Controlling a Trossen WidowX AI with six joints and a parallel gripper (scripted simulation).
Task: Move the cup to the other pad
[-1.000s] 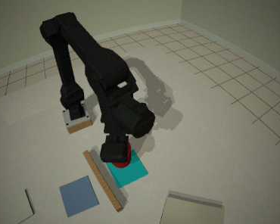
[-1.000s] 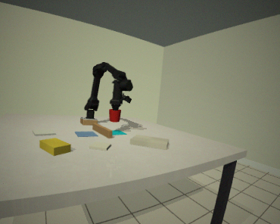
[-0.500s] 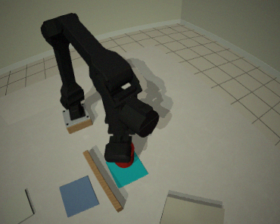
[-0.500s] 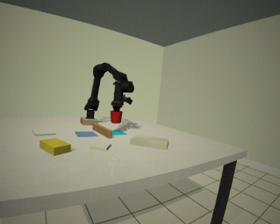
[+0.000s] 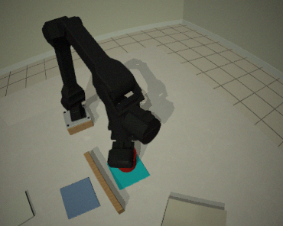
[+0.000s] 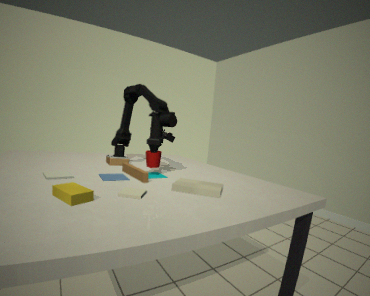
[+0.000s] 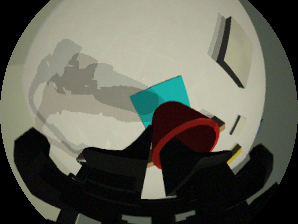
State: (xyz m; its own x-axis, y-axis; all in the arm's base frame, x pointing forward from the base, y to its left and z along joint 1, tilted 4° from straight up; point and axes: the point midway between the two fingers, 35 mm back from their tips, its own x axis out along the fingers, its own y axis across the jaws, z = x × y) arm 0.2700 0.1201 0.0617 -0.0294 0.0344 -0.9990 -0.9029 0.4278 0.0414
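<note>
The red cup (image 5: 127,169) (image 6: 153,159) (image 7: 170,115) is held upright in the air above the teal pad (image 5: 130,182) (image 6: 158,176) (image 7: 172,90). A small gap shows between the cup's bottom and the pad in the exterior view. My gripper (image 5: 121,158) (image 6: 153,149) (image 7: 154,128) is shut on the cup's wall, with one finger inside the cup and the other outside. The blue pad (image 5: 79,198) (image 6: 114,177) lies on the other side of the wooden bar. The marbles are hidden; the finger and shade cover the cup's inside.
The wooden bar (image 5: 105,185) (image 6: 134,172) stands between the pads. A long cream block (image 5: 195,214) (image 6: 198,188) (image 7: 237,52), a small cream block (image 6: 132,193), a yellow block (image 6: 72,194) and a thin pale tile (image 6: 58,176) lie further out on the table.
</note>
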